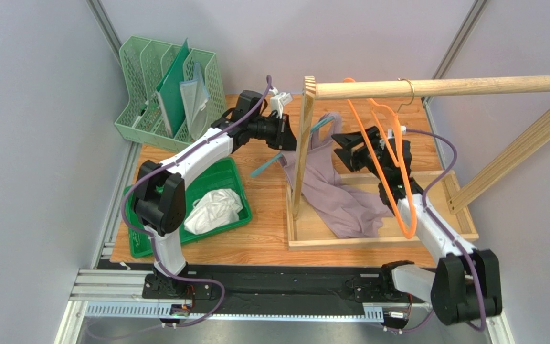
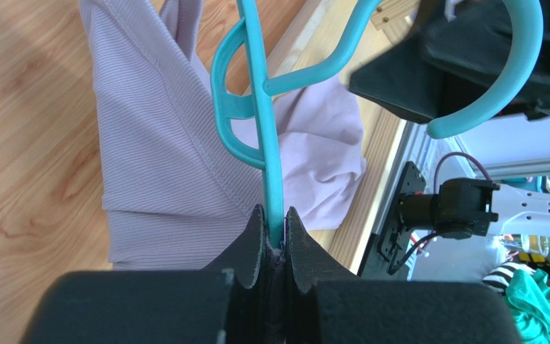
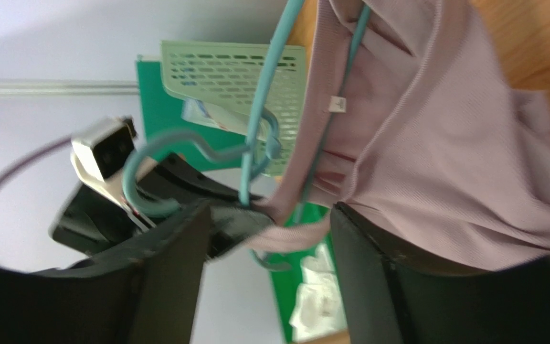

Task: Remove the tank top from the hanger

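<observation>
A lilac tank top [image 1: 335, 195] hangs from a teal hanger [image 1: 263, 170] and drapes onto the wooden rack base. My left gripper [image 1: 285, 134] is shut on the hanger's bar; the left wrist view shows the jaws [image 2: 276, 218] clamped on the teal bar [image 2: 265, 107], with the tank top [image 2: 163, 143] beyond. My right gripper [image 1: 348, 147] is open beside the garment's top. In the right wrist view its jaws [image 3: 271, 215] stand wide apart with a lilac strap [image 3: 296, 235] loosely between them, the tank top [image 3: 443, 143] and hanger [image 3: 256, 136] just ahead.
A wooden clothes rack [image 1: 436, 87] with a base frame [image 1: 371, 241] stands centre right, an orange hanger [image 1: 405, 222] hanging from its rail over the right arm. A green tray [image 1: 235, 179] holds white cloth [image 1: 213, 208]. A pale green file organiser [image 1: 136, 115] stands at the back left.
</observation>
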